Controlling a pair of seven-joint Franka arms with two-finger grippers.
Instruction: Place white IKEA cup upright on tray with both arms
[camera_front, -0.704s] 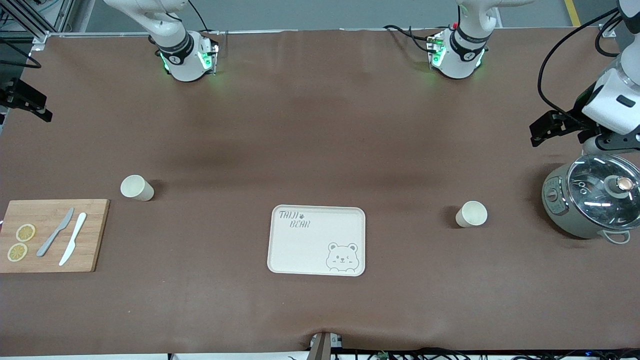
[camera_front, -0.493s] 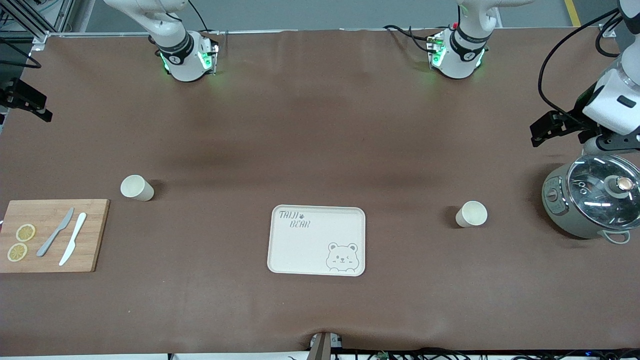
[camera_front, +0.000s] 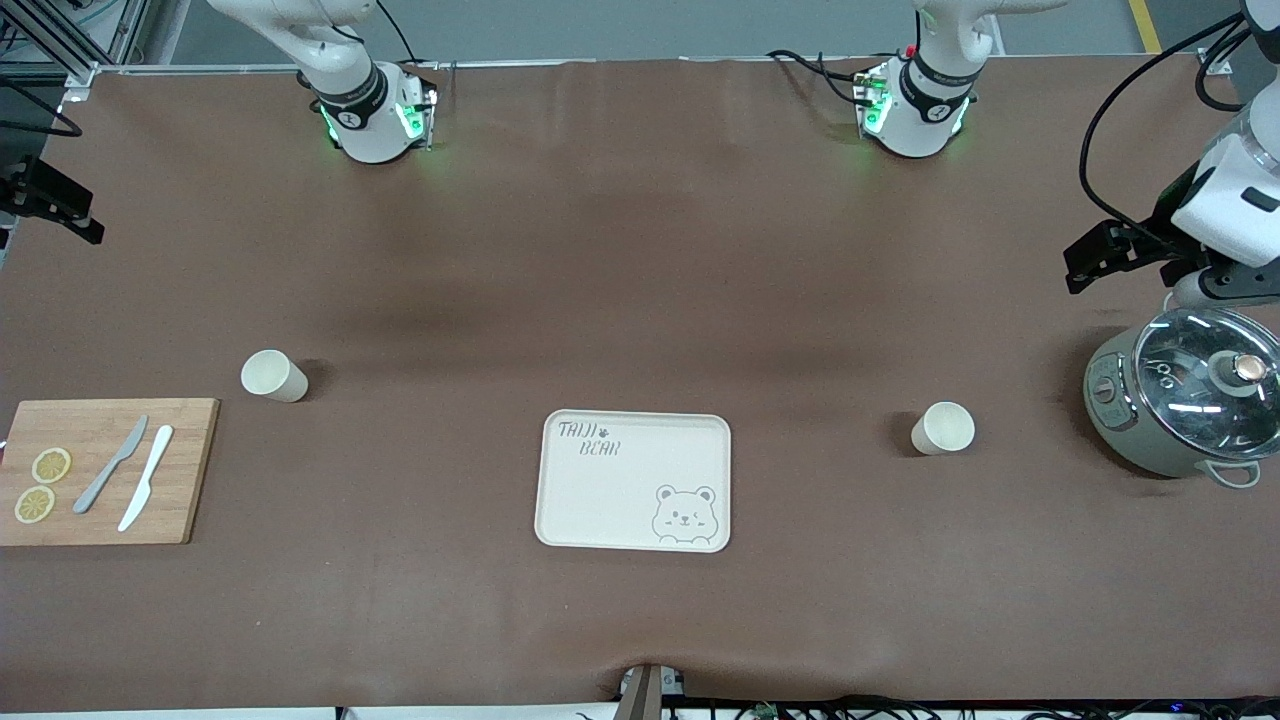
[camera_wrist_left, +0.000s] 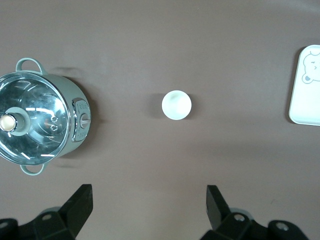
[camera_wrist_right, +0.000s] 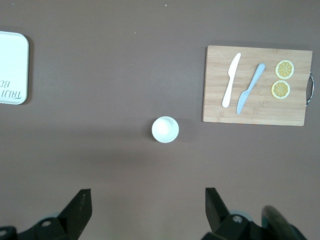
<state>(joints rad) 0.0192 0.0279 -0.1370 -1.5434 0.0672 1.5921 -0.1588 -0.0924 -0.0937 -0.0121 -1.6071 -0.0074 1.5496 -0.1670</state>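
1. Only the left arm's black gripper (camera_wrist_left: 147, 210) has shifted slightly since the earlier frames, over the brown desk (camera_front: 640, 250) beside the grey lidded cooker (camera_front: 1185, 400); nothing else moves.
2. Both jaws stand apart, empty.
3. One white upright cup (camera_wrist_left: 176, 105) stands below the left jaws, well apart from the cream rectangular tray (camera_front: 634, 480); another white cup (camera_wrist_right: 165, 129) sits below the right gripper (camera_wrist_right: 148, 212).
4. Grasping looks not yet begun.

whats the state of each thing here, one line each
cup by the pot: upright, on the table
cup by the cutting board: upright, on the table
tray: bare
pot: glass lid on
left claw: open, high over the table
right claw: open, high over the table
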